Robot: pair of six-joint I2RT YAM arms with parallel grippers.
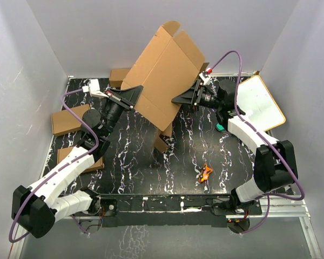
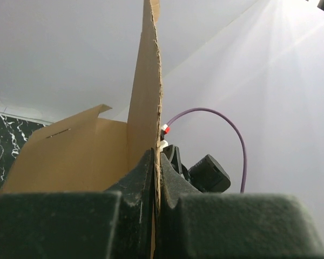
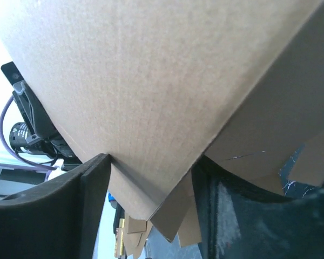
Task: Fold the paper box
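The paper box (image 1: 163,73) is a large brown cardboard sheet with flaps, held up tilted above the middle of the black marbled table (image 1: 135,167). My left gripper (image 1: 135,97) is shut on the sheet's left edge. In the left wrist view the two fingers (image 2: 135,183) pinch the thin cardboard edge (image 2: 146,97). My right gripper (image 1: 179,100) is at the sheet's lower right edge. In the right wrist view its jaws (image 3: 151,162) stand wide apart around a folded corner of the box (image 3: 151,97), which touches both fingers (image 3: 92,205).
Small ready-made brown boxes lie at the left (image 1: 69,121), front left (image 1: 78,156) and back (image 1: 119,75). A white board with a tan rim (image 1: 262,102) leans at the right. A small orange object (image 1: 206,172) lies front right. Grey walls surround the table.
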